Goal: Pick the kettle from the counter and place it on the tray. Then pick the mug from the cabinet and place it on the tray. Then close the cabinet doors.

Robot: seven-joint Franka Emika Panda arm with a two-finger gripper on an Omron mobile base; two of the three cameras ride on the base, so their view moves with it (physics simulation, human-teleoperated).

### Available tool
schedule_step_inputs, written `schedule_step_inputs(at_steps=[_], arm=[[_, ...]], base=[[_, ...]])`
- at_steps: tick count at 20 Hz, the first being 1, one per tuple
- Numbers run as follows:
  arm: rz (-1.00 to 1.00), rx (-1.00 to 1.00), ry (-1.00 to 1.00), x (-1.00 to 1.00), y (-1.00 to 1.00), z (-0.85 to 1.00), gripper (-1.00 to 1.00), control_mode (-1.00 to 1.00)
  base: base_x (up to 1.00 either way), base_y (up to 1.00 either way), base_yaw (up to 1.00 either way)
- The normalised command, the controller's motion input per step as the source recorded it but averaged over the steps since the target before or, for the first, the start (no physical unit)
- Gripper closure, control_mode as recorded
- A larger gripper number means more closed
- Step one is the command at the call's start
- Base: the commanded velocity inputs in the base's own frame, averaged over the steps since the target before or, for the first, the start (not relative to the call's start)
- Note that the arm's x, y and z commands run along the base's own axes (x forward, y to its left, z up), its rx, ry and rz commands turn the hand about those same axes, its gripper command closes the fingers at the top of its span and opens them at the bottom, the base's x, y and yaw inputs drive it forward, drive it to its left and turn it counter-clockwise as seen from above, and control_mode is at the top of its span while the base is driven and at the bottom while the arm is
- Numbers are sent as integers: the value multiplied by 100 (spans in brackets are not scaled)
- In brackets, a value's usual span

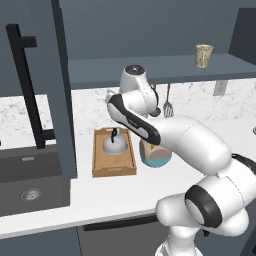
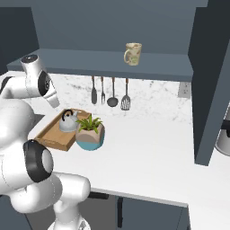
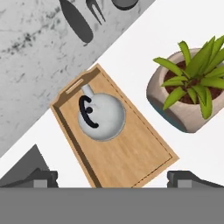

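My claw [image 3: 112, 179] hung open above the kettle [image 3: 101, 116] resting on the tray [image 3: 131, 153]. The mug [image 2: 133, 53] on the cabinet shelf [image 2: 112, 63] looked light and brittle; I judged its body the safest hold.

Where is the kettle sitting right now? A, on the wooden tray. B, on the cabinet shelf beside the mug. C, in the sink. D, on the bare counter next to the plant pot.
A: the kettle stands inside the rim of the tray, toward one short end, while the mug stands alone on the cabinet shelf.

Kettle [image 2: 68, 121] on tray [image 2: 50, 136], plant pot [image 2: 90, 134] beside; mug [image 2: 132, 54] on cabinet shelf [image 2: 148, 65].
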Motion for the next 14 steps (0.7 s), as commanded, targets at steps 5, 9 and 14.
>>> schedule_step_inputs(at_steps=[5, 9, 14], arm=[[10, 0, -2, -22, -22, 19, -100, -100], [21, -9, 0, -44, -33, 56, -100, -100], [22, -18, -4, -60, -54, 72, -100, -100]], base=[[0, 0, 0], [0, 0, 0], [0, 0, 0]])
